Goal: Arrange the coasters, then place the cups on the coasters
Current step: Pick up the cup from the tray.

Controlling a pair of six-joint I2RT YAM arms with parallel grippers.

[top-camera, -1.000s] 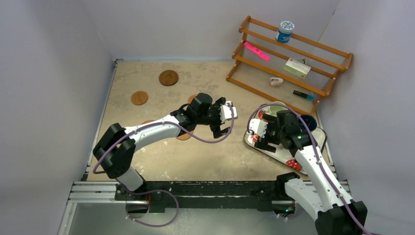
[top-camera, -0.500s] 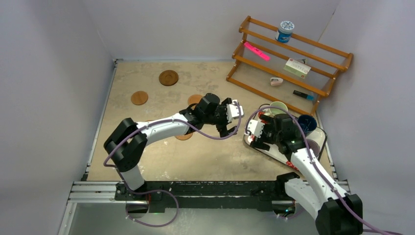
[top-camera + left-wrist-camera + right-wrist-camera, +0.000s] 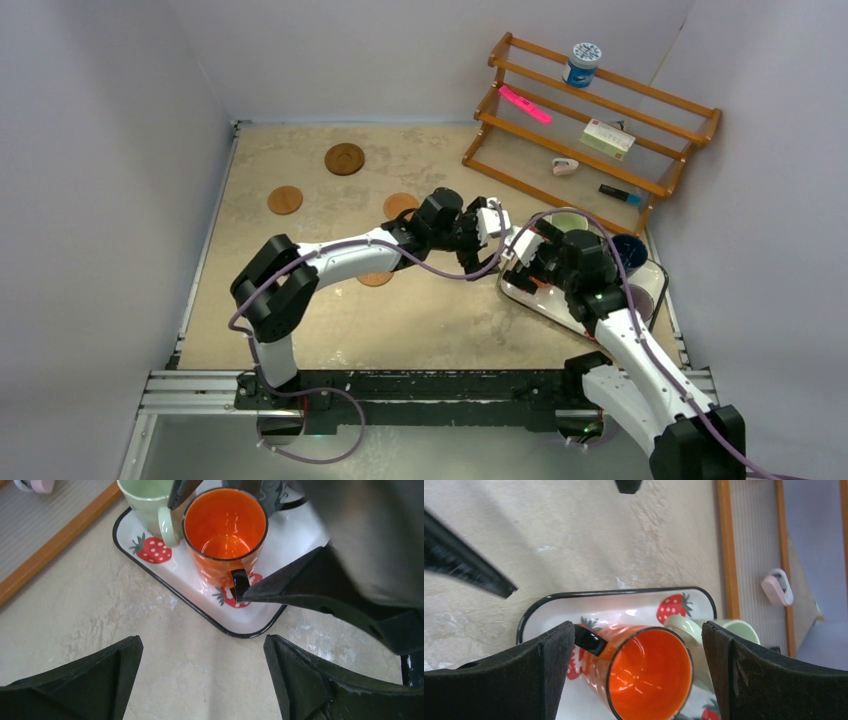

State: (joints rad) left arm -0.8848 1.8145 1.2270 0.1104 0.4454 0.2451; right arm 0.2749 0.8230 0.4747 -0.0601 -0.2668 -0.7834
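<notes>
An orange mug [image 3: 225, 525] stands upright on the strawberry tray [image 3: 165, 587], just beside a pale green mug [image 3: 150, 502], near the table's [image 3: 450, 330] right edge. My right gripper [image 3: 636, 630] hovers above the orange mug, jaws spread wide, holding nothing. My left gripper [image 3: 200, 645] hangs over the table just off the tray's rim, equally wide and empty. Toward the far left corner lie a dark wooden coaster [image 3: 344, 158] and a cork coaster [image 3: 285, 199].
</notes>
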